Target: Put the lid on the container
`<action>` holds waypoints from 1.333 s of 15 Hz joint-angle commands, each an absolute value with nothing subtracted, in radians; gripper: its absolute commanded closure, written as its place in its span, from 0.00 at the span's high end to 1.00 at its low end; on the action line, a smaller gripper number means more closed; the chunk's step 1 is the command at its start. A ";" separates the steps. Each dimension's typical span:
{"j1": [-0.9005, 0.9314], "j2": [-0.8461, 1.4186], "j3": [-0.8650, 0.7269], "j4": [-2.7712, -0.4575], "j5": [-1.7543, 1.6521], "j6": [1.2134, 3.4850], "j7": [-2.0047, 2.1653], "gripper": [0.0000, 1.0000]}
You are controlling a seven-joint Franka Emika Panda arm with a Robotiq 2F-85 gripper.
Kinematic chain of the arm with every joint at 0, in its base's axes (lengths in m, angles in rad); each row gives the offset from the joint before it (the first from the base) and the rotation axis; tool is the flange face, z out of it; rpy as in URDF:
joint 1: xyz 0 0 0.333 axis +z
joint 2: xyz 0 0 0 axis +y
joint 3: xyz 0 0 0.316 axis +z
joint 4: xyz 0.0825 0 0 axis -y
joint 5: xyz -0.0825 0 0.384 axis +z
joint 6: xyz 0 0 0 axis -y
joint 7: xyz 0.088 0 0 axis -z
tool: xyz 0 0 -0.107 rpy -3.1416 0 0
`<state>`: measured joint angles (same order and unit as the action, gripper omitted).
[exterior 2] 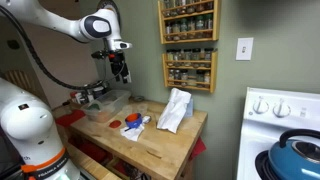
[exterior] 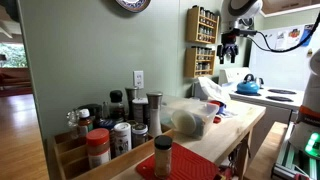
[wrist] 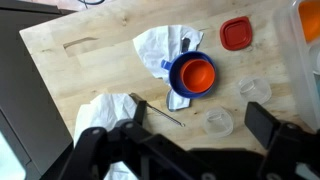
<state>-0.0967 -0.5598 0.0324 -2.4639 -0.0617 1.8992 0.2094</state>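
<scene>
The black fingers [wrist: 272, 128] are wide apart and hold nothing. They hang high over the light wooden counter [wrist: 70, 75] and touch none of the things on it. In the wrist view the flat red plastic lid [wrist: 235, 35] lies on the bare wood at about 1 o'clock from the gap between the fingers, well apart from them. It looks about as wide as it is long, so I think the fingers can close on it from any side. The big rounded clear plastic container [exterior: 190, 118] sits on the counter near the small capped spice jars [exterior: 110, 135]. In the wrist view a clear plastic wall [wrist: 306, 60] shows at the right edge, at about 2 o'clock, and I think this is the same container. So the red lid lies just beside the container, a bit toward 9 o'clock from it. A blue bowl with an orange cup inside [wrist: 193, 75] sits on a crumpled white cloth [wrist: 155, 50] at 12 o'clock from the fingers. Two small clear round pieces [wrist: 253, 88] lie on the wood between the bowl and the container. I cannot tell if one of them is the real lid, but the red one looks most likely. The lid is not yet on the container.
</scene>
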 commanded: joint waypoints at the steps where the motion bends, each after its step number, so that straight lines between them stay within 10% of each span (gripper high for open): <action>1: -0.091 -0.559 0.027 -2.462 -0.064 1.897 0.212 1.00; 20: -0.013 -0.511 0.041 -2.451 -0.029 1.898 0.099 1.00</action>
<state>-0.0628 -0.5487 0.0333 -2.4638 -0.0546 1.8992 0.1515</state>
